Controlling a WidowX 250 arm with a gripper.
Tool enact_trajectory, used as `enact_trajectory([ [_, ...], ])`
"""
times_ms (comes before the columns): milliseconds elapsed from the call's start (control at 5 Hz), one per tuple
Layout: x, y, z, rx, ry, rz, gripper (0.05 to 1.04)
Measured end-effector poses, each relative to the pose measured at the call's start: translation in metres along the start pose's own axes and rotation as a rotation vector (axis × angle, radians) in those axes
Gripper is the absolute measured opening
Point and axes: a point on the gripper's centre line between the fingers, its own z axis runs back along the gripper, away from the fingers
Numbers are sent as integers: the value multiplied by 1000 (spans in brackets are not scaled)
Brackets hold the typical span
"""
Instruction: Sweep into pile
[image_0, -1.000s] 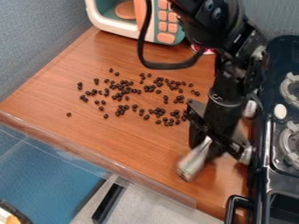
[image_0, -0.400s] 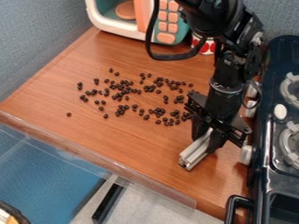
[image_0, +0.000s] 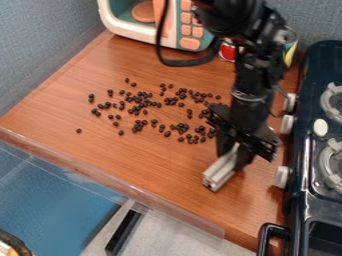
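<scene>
Dark beans (image_0: 137, 128): scattered, unmoved, across the wooden counter (image_0: 133, 160). Silvery bar (image_0: 219, 172): held apart from the beans, toward the near right. Gripper (image_0: 234, 154): clamped on the bar, its upper part shifted slightly left. Yellow-marked can (image_0: 290, 48): newly revealed behind the arm (image_0: 250, 97), at right.

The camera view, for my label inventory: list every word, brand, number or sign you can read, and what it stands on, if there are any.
None can be read.
Red-and-white container: any print is too small.
Can with a yellow label: any print is too small.
White-and-teal toy microwave: no legible marks on its orange buttons.
Grooved light-grey bar: no legible lettering.
</scene>
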Motion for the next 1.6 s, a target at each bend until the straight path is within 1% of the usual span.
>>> enact_trajectory([
  [200,-10,27,1,-15,5,48,375],
  [600,-18,50,1,-25,15,82,375],
  [1000,-27,74,1,-24,15,118,375],
  [1200,-34,90,2,-26,19,136,375],
  [1400,-47,108,2,-29,33,168,375],
  [1600,-50,119,7,-40,38,198,375],
])
